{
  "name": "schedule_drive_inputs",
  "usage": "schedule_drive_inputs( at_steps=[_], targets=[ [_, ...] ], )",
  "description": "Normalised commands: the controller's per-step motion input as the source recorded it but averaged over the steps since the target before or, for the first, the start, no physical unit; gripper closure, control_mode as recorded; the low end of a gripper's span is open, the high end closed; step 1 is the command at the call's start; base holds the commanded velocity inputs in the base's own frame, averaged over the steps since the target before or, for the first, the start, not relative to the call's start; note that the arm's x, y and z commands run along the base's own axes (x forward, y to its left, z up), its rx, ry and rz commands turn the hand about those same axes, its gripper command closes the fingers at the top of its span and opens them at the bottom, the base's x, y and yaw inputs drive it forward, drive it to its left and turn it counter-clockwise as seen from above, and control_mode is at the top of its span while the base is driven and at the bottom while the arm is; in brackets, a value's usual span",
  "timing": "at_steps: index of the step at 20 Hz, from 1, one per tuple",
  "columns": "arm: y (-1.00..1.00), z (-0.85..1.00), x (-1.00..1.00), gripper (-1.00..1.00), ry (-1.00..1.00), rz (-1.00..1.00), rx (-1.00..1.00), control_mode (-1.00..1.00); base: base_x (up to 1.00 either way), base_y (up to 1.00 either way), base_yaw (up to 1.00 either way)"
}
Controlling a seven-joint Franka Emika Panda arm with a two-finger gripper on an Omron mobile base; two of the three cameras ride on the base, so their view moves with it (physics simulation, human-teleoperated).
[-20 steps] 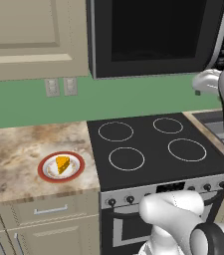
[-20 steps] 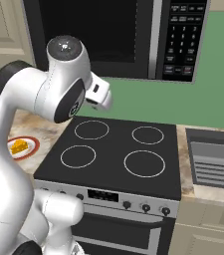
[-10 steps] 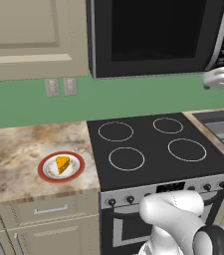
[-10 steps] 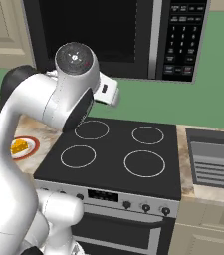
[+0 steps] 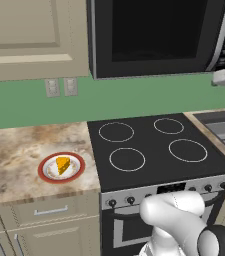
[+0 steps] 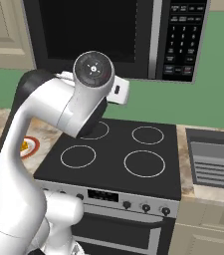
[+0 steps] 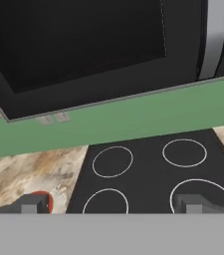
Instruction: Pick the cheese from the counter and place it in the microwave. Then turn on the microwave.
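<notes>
Cheese (image 5: 62,164) sits on its red-rimmed plate (image 5: 48,176) on the tabletop (image 5: 14,155), well below-left of your wide-open, empty end effector (image 7: 111,203); microwave (image 7: 83,50) looms ahead.

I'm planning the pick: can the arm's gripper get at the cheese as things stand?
Probably yes: the cheese lies uncovered on the plate, nothing standing beside it, and the gripper is open, though well above the stovetop.
</notes>
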Motion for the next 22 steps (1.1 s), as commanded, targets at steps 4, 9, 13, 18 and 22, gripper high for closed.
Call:
schedule_drive_inputs(
  at_steps=[4, 9, 13, 18, 22],
  targets=[
    [-0.19, 0.13, 0.17, -1.00, 0.00, 0.05, 0.00, -1.00, 0.00, 0.00, 0.00],
    [-0.17, 0.12, 0.17, -1.00, 0.00, 0.09, -0.01, -1.00, 0.00, 0.00, 0.00],
    [-0.18, 0.09, 0.17, -1.00, 0.00, 0.11, 0.00, -1.00, 0.00, 0.00, 0.00],
    [-0.16, 0.04, 0.23, -1.00, 0.00, 0.10, -0.02, -1.00, 0.00, 0.00, 0.00],
    [-0.14, 0.02, 0.28, -1.00, 0.00, 0.06, -0.05, -1.00, 0.00, 0.00, 0.00]
  ],
)
